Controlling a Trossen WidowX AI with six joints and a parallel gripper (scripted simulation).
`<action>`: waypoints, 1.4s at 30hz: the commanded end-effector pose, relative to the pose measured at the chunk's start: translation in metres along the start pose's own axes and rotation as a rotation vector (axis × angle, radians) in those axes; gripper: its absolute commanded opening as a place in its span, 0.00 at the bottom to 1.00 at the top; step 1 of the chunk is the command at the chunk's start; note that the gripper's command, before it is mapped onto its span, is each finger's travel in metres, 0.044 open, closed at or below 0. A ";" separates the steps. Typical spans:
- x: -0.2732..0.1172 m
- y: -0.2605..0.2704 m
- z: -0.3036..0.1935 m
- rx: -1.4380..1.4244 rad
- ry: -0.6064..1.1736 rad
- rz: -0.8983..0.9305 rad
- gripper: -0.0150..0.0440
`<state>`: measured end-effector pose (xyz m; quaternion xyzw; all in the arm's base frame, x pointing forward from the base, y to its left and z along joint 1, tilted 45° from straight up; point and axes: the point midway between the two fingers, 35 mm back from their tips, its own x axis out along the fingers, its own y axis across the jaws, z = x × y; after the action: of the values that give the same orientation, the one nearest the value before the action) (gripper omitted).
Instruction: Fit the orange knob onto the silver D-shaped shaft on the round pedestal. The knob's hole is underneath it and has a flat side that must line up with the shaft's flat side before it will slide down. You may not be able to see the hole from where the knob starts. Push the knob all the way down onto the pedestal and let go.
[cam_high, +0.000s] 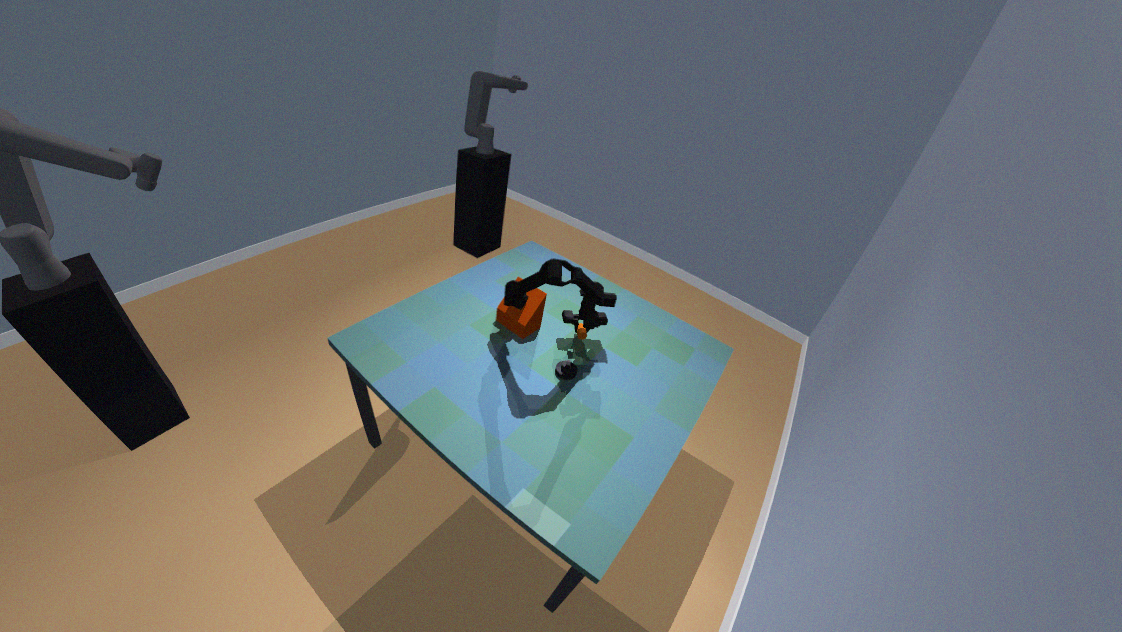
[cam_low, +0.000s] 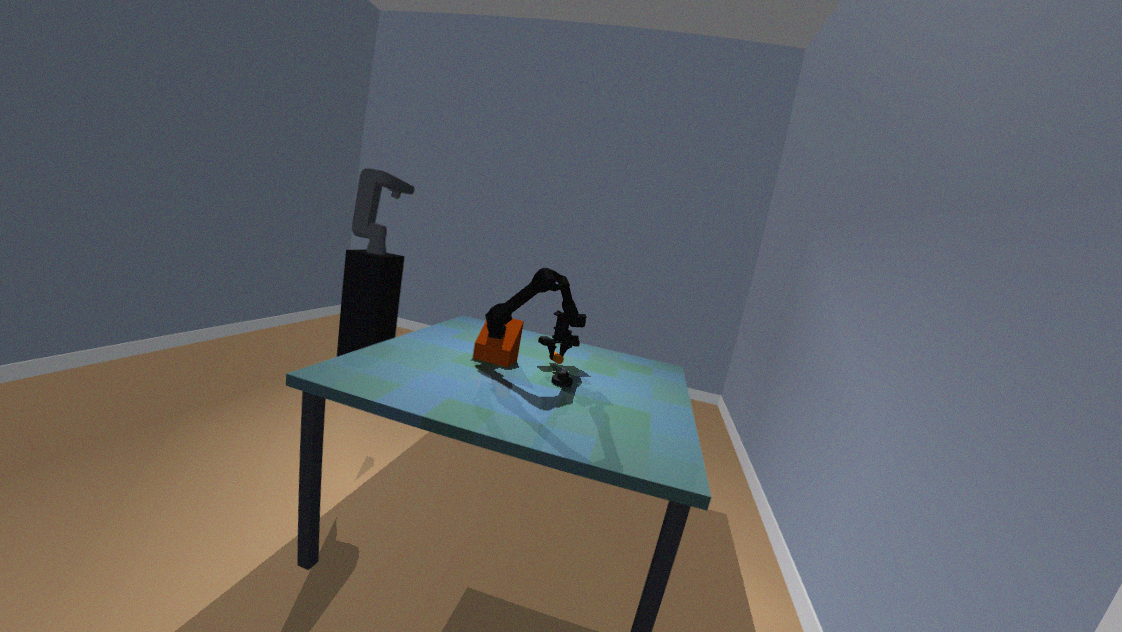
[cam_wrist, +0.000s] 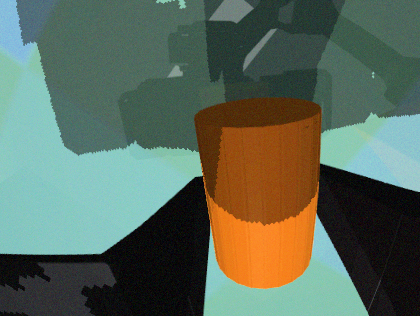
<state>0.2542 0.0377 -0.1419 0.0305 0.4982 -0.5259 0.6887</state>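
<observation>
The orange knob (cam_high: 581, 332) (cam_low: 558, 358) (cam_wrist: 264, 185) is a short, slightly tapered cylinder. My gripper (cam_high: 581, 328) (cam_low: 558, 355) (cam_wrist: 257, 179) is shut on it, with one black finger on each side in the wrist view. The knob hangs above the table top. In the wrist view one flat end shows, in shadow, with no hole visible; its underside hole is hidden. The round dark pedestal (cam_high: 565, 371) (cam_low: 562, 379) stands on the table below and nearer the top and exterior views than the knob, in the arm's shadow. Its shaft's flat side cannot be made out. The pedestal is not in the wrist view.
The arm rises from an orange base block (cam_high: 521, 315) (cam_low: 495, 350) at the left of the gripper on the patchwork blue-green table (cam_high: 392, 337) (cam_low: 369, 392). Shadows of the arm cross the table around the pedestal. Grey arms on black stands are off the table.
</observation>
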 end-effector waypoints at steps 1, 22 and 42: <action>0.000 0.000 -0.001 -0.158 0.005 0.001 0.56; 0.000 0.000 -0.001 -0.577 0.005 0.002 0.56; 0.000 0.000 -0.001 -0.961 0.004 0.003 0.56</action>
<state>0.2543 0.0378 -0.1419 -0.2612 0.6729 -0.2682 0.6380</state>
